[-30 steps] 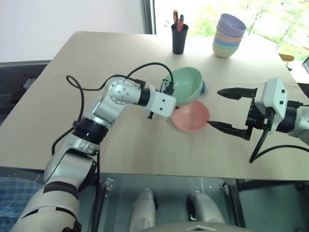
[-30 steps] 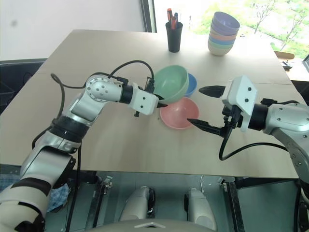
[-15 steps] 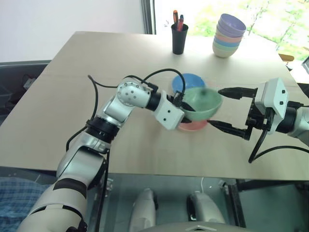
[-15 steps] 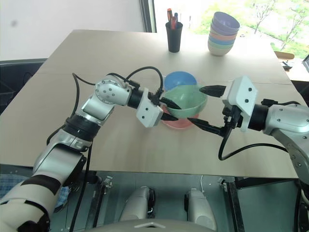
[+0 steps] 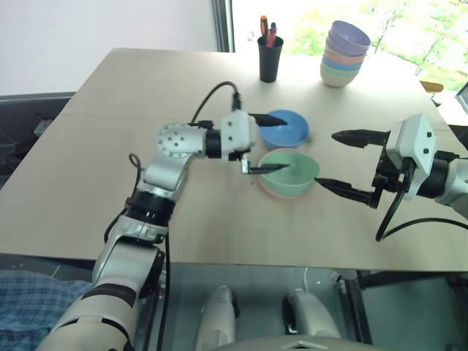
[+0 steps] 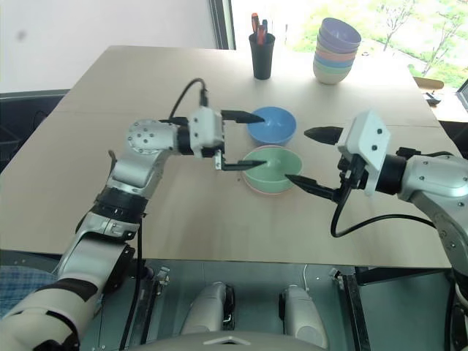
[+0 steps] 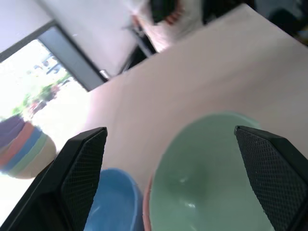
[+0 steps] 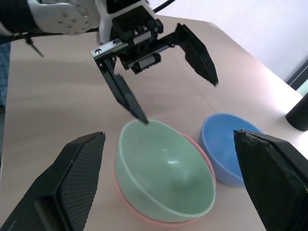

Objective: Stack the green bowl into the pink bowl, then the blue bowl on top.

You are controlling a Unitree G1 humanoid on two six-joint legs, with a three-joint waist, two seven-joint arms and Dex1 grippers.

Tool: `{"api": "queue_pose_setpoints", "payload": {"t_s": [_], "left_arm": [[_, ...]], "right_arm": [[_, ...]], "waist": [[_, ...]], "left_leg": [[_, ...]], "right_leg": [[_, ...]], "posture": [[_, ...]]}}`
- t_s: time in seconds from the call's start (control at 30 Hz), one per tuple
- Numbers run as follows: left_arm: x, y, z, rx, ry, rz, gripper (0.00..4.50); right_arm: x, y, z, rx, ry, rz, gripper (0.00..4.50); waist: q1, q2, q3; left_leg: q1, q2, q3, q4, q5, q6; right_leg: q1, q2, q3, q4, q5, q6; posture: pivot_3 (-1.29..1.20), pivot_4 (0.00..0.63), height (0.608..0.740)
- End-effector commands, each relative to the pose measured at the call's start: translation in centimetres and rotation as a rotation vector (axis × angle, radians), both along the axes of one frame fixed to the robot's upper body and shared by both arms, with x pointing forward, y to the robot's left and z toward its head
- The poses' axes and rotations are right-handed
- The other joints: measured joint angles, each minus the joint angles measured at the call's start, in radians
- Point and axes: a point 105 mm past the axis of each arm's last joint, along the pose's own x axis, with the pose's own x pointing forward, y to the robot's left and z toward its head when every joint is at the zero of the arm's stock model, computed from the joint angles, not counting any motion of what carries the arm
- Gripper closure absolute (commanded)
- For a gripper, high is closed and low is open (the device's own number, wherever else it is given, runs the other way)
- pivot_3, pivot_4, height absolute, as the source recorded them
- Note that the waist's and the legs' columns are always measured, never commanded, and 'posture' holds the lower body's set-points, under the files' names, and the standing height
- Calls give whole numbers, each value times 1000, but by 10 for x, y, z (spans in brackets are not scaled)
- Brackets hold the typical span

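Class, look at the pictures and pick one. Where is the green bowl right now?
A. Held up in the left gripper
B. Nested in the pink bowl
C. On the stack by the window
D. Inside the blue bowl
B: the green bowl sits inside the pink bowl, whose rim shows beneath it, and the open left gripper is clear of it.

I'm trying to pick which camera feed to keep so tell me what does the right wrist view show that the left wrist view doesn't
Only the right wrist view shows the left gripper, open, one fingertip at the far rim of the green bowl, and the bowl's whole outline nested in the pink bowl.

Only the left wrist view shows the pastel bowl stack by the window, blurred.

Both show the green bowl sitting in the pink one, the blue bowl standing apart beside them, and the wooden table.
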Motion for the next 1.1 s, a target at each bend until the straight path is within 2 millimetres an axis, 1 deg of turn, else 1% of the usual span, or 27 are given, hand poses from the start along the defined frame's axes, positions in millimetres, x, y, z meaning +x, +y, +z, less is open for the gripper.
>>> {"api": "queue_pose_setpoints", "payload": {"t_s": [0.03,0.17,0.27,0.37,0.43,0.5,0.57,0.67,0.73,0.83,0.93,1.1], "left_arm": [[8,29,16,-184,90,161,21],[12,56,10,-194,125,320,21],[11,71,9,-222,150,394,21],[3,80,3,-231,185,424,21],[-4,83,-2,-234,223,420,21],[-11,88,-8,-226,251,428,21],[-16,92,-13,-216,268,437,21],[-23,98,-16,-229,294,456,21],[-25,99,-16,-238,296,462,21],[-31,99,-15,-254,292,476,21],[-33,105,-14,-261,282,498,21],[-39,110,-13,-265,295,505,21]], "right_arm": [[14,-6,10,-48,-64,-30,0],[53,-20,13,-134,-111,-157,0],[76,-25,9,-244,-174,-172,0],[100,-28,1,-340,-219,-194,0],[114,-25,-6,-404,-249,-179,0],[127,-21,-13,-506,-312,-144,0],[135,-14,-20,-580,-355,-96,0],[146,2,-34,-713,-431,8,0],[152,6,-35,-769,-480,34,0],[163,15,-39,-904,-586,82,0],[167,25,-46,-990,-646,133,0],[172,37,-54,-1047,-715,192,0]], "waist": [[-5,0,0],[-16,0,0],[-16,0,0],[-15,0,0],[-16,1,1],[-18,1,1],[-19,2,1],[-20,2,2],[-19,3,2],[-16,3,3],[-19,4,4],[-30,5,4]], "left_leg": [[0,0,0,0,0,0],[0,0,0,0,0,0],[0,0,1,0,0,0],[0,0,1,-1,0,0],[0,0,2,-1,0,0],[0,0,2,-1,0,-1],[0,0,2,-1,0,-1],[0,0,3,-1,0,-1],[0,0,3,-1,1,-2],[0,0,3,-1,2,-3],[0,0,5,-1,2,-4],[1,1,5,-2,3,-5]], "right_leg": [[0,0,0,0,0,0],[0,0,0,0,0,0],[0,0,0,0,0,0],[0,0,0,-1,0,0],[-1,0,1,-1,0,0],[-1,0,1,-1,0,0],[-2,0,1,-1,0,0],[-2,0,1,-1,0,0],[-2,0,1,-1,0,0],[-2,-1,1,-1,0,0],[-3,-1,2,0,0,0],[-4,0,3,1,0,-1]], "posture": [[0,150,740],[0,150,740],[0,150,740],[0,150,740],[0,150,740],[0,150,740],[0,150,740],[0,150,740],[0,150,740],[0,150,740],[0,150,740],[0,150,740]]}}
